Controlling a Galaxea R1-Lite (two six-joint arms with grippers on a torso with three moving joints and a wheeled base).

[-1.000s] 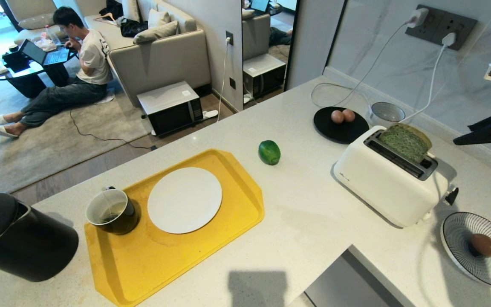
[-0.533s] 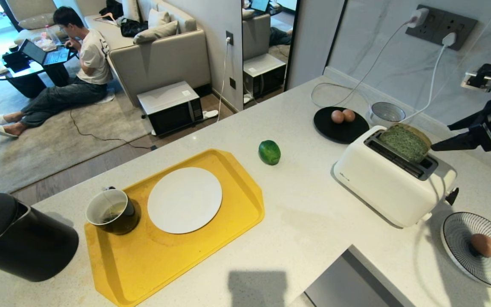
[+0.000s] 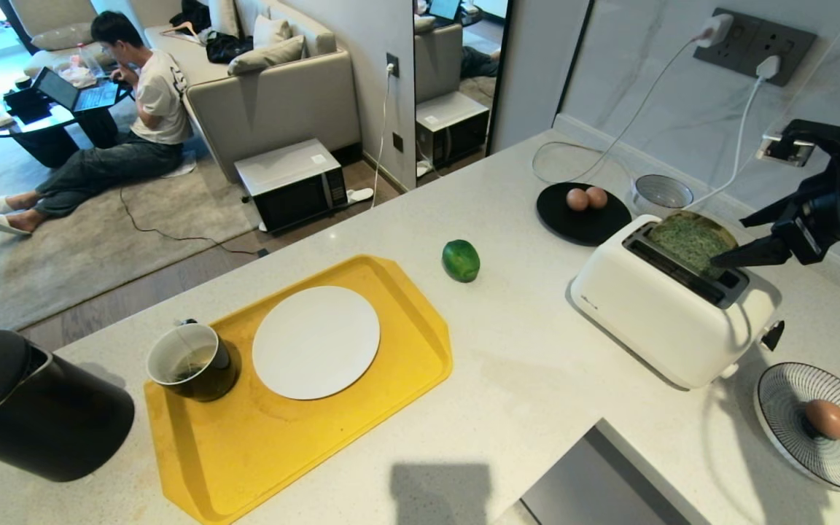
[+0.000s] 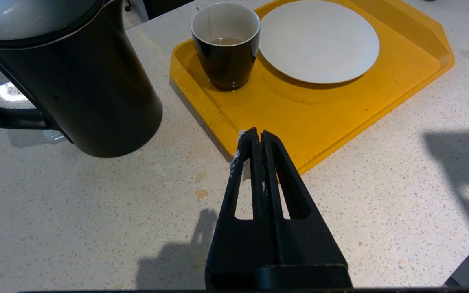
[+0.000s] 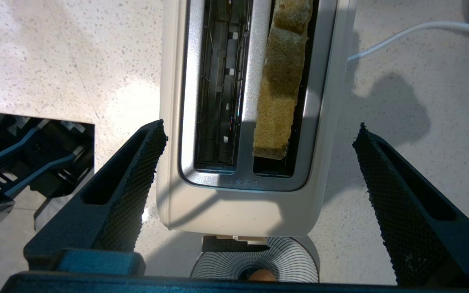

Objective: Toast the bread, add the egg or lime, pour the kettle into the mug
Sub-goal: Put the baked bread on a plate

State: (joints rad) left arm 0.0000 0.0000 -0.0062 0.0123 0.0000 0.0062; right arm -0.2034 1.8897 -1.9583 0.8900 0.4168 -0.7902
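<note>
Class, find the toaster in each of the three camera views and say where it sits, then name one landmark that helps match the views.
Head view: the toaster stands right of centre on the counter, bread in its far slot.
Left wrist view: not in it.
Right wrist view: the toaster fills the middle, seen from above between the right gripper's open jaws.
Shared landmark: the striped plate beside the toaster's lever end.

Home kitchen — toaster [image 3: 664,306], sofa [image 3: 274,95]
</note>
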